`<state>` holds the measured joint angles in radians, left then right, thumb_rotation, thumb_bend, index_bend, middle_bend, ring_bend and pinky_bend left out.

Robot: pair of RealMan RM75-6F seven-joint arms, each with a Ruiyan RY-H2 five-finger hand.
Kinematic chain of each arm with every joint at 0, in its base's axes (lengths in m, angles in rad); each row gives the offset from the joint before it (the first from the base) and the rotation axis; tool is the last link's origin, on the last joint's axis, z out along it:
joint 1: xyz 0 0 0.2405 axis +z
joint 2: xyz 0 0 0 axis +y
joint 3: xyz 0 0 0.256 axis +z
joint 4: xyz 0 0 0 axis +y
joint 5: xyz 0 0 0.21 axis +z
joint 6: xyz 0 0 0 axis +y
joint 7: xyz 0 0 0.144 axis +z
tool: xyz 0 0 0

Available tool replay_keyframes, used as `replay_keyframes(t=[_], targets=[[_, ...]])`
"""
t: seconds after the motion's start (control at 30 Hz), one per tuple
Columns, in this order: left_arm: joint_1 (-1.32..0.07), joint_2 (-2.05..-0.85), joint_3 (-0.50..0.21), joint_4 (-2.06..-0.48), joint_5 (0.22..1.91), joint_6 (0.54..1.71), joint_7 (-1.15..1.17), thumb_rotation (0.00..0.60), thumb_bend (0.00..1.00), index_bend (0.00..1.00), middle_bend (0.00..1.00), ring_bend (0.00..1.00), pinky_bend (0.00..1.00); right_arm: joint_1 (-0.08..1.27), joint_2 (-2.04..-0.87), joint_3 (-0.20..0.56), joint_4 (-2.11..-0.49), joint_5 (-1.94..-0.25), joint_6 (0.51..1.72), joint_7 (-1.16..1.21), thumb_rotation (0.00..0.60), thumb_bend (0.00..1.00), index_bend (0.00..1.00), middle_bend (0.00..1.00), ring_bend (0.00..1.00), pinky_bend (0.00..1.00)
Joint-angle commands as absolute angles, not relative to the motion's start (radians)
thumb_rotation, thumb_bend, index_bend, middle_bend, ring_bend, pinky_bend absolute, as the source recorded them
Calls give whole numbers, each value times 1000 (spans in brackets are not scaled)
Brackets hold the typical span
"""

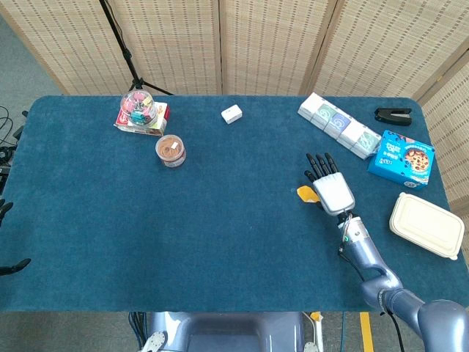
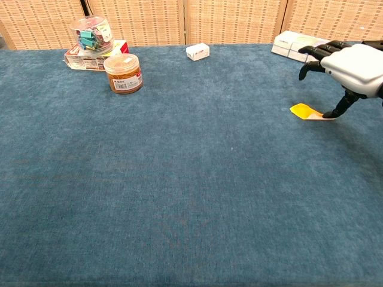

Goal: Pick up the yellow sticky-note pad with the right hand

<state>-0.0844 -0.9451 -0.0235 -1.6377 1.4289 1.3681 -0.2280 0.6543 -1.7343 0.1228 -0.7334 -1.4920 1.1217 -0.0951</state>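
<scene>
Overhead, head view: right hand lies palm-down over the table, fingers extended toward the far side; only the left corner of the yellow sticky-note pad peeks out beside it.
Chest view: right hand hovers at the right edge, fingers apart and arched, holding nothing; the thumb tip reaches down to the pad's right end.
Pad: yellow sticky-note pad is bent over at its right end, long axis running left-right, below and left of the palm.
Left hand: fingertips show at the left edge of the head view.
</scene>
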Motion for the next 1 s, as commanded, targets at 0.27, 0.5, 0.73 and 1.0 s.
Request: replay_keyframes(t=[0.27,0.5,0.73,1.0], targets=[[-85,-945,-24,-1637,1428,1366,-228,600,0,0,0,0,0,661,-1718,107,-754,-1487,1078,-88,600,0,371,0,0,0],[-84,-944,-24,-1636,1429,1369,-233,600,0,0,0,0,0,666,-1719,102,-754,-1484,1062,-84,600,35,411,0,0,0],[-84,-944,-24,-1635,1430,1369,-236,600,0,0,0,0,0,671,-1715,101,-761,-1480,1048,-82,600,395,420,0,0,0],[-84,-944,-25,-1634,1431,1370,-238,600,0,0,0,0,0,674,-1704,95,-778,-1474,1023,-89,600,542,453,0,0,0]])
